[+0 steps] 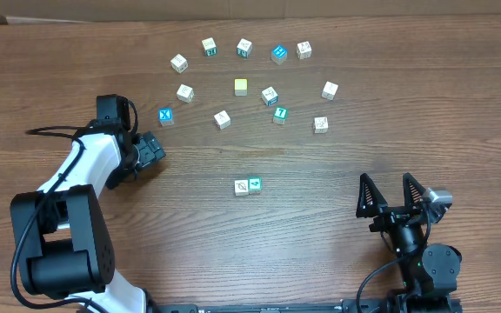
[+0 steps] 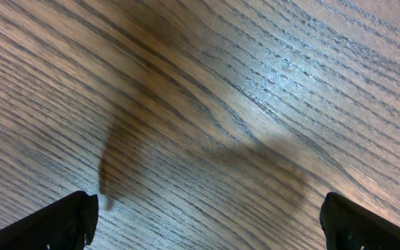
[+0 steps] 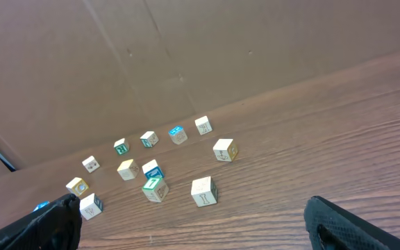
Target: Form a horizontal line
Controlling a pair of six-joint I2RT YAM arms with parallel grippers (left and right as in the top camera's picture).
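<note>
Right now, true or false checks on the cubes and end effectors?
A pair of letter cubes, one white-faced, one teal-green, sits side by side at mid-table. True.
The left end effector holds a cube. False: it is open and empty.
The blue X cube lies near the left end effector. True.
The pale-yellow cube belongs to that pair. False: it sits apart, farther back.
The right end effector is shut. False: it is open.
</note>
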